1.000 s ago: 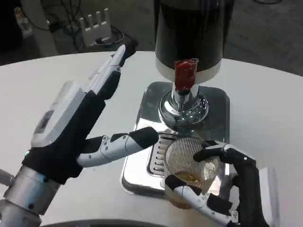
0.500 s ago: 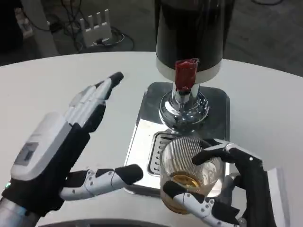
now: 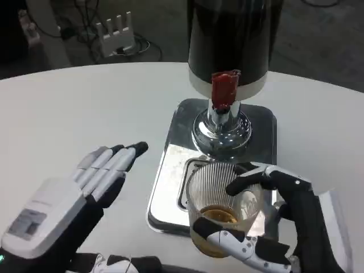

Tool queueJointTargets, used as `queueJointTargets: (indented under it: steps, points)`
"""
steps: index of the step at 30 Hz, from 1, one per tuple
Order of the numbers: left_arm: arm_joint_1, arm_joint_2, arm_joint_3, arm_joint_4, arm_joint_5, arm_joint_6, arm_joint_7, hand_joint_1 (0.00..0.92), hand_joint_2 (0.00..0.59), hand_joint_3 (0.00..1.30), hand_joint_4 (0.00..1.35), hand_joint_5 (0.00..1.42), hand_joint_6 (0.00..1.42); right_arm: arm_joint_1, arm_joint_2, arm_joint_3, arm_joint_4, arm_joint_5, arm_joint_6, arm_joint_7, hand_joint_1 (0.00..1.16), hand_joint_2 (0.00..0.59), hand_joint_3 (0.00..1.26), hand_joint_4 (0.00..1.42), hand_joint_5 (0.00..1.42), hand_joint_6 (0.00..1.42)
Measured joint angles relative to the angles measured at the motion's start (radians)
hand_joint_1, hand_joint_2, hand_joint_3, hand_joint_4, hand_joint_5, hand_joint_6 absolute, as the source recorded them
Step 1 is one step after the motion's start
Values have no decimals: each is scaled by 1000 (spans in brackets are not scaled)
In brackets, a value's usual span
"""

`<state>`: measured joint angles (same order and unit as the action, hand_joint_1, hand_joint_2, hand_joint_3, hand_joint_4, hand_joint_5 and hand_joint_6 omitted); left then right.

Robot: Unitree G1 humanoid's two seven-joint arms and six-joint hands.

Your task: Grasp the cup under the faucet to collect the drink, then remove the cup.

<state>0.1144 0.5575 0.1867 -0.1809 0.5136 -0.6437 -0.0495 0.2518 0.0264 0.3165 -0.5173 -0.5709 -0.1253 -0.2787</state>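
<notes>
Fingers (image 3: 239,245) of my right hand (image 3: 287,222) wrap the cup (image 3: 223,207), drink collected, near the faucet (image 3: 223,91); I judge removal underway. Left hand (image 3: 74,210) spread, empty.

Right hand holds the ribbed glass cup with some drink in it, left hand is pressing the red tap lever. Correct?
Not quite. The head view shows the left hand well above the table, fingers apart, well clear of the red tap lever. The rest stands: the right hand holds the ribbed glass cup, which has some amber drink in it.

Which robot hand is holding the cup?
The right hand: its fingers wrap the ribbed cup. The left hand is open, holding nothing.
</notes>
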Motion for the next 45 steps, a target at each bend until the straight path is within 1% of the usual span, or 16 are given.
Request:
queueJointTargets:
  steps: [6, 9, 16, 23, 27, 32, 37, 45]
  points:
    - [54, 5, 0, 0, 15, -18, 9, 0, 72, 0, 0, 0, 0, 5, 0, -27, -47, 9, 14, 36, 880, 125, 807, 932, 1162, 1325]
    - [78, 5, 0, -4, 42, -19, 10, 0, 77, 0, 0, 0, 0, 6, 0, -36, -65, 9, 19, 54, 880, 125, 807, 932, 1162, 1325]
    - [104, 0, -1, -58, 87, -1, 21, 0, 82, 0, 0, 0, 0, 6, -2, -60, -118, 9, 53, 113, 880, 125, 807, 932, 1162, 1325]
    - [116, -4, -4, -139, 127, 58, 15, 0, 84, 0, 0, 0, 0, 4, -1, -59, -148, 6, 91, 154, 881, 125, 808, 932, 1172, 1325]
    - [118, -5, -11, -186, 129, 106, -9, 0, 84, 0, 0, 0, 0, -1, 0, -58, -154, 6, 96, 164, 881, 125, 812, 932, 1174, 1325]
    - [113, -5, -23, -210, 129, 151, -39, 0, 84, 0, 0, 0, 0, -4, 0, -58, -156, 6, 104, 171, 881, 125, 814, 932, 1175, 1325]
    - [113, -5, -35, -211, 129, 162, -46, 0, 84, 0, 0, 0, 0, -4, 0, -57, -157, 6, 107, 175, 881, 125, 814, 932, 1175, 1325]
    - [118, -4, -35, -222, 129, 165, -46, 0, 84, 0, 0, 0, 0, -10, 0, -54, -158, 2, 117, 190, 881, 125, 815, 932, 1175, 1340]
